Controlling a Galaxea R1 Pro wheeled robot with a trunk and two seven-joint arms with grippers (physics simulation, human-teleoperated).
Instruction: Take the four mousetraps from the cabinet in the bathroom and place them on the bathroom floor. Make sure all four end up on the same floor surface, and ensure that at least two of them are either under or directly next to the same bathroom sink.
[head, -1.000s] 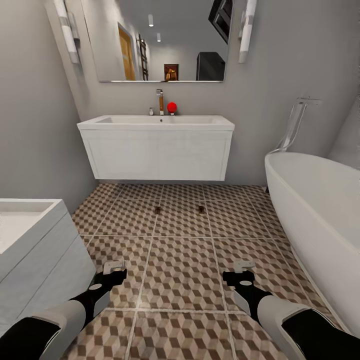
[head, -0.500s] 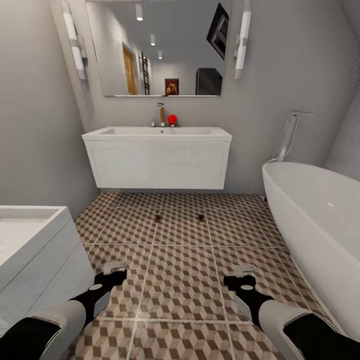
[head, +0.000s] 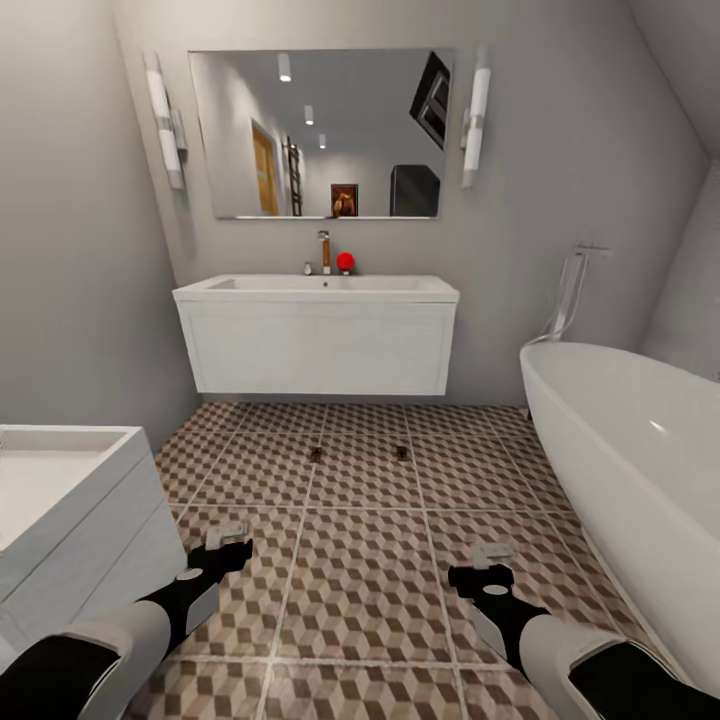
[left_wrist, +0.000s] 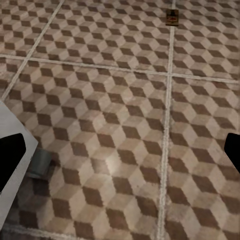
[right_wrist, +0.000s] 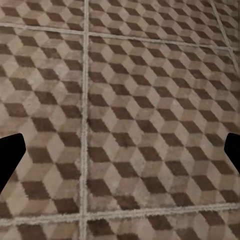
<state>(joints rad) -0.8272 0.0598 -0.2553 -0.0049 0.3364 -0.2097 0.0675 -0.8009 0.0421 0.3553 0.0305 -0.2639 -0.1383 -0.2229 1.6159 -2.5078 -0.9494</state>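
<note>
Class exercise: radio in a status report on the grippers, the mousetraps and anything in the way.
Left gripper open, empty; right gripper open, empty. Two mousetraps on the bathroom floor, just in front of the sink. Nothing between.

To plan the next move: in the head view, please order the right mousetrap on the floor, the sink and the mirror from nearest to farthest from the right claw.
1. Right mousetrap, on the tiles ahead of the right claw.
2. Sink, against the far wall.
3. Mirror, high above it.

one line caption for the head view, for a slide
Two mousetraps lie on the bathroom floor before the wall-hung sink, both arms empty.
</note>
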